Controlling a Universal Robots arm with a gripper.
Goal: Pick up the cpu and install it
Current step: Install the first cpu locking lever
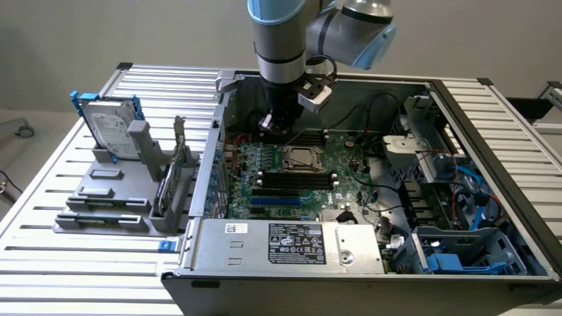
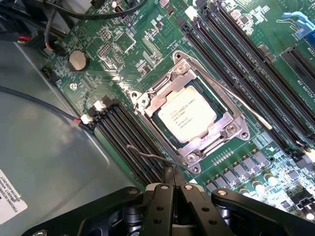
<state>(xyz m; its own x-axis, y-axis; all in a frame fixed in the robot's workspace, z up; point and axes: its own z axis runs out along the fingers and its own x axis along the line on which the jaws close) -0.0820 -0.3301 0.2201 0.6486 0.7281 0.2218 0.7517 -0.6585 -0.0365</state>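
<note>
The cpu (image 2: 187, 117), a small pale silver square chip with faint print, lies flat inside the metal-framed socket (image 2: 231, 129) on the green motherboard (image 2: 123, 54). The exterior view has the cpu (image 1: 301, 158) at the middle of the board inside the open computer case. My gripper (image 2: 173, 178) hovers above the board a little off the socket's corner, with its black fingers (image 2: 158, 201) pressed together and nothing between them. In the exterior view my gripper (image 1: 272, 125) hangs from the arm just behind the socket, apart from the cpu.
Black memory slots (image 2: 133, 142) flank the socket on both sides. Thin wires (image 2: 44, 105) cross the case floor. A power supply (image 1: 290, 243) fills the case front and drive bays (image 1: 457, 197) stand on the exterior view's right. A hard drive (image 1: 110, 125) stands in a grey rack outside.
</note>
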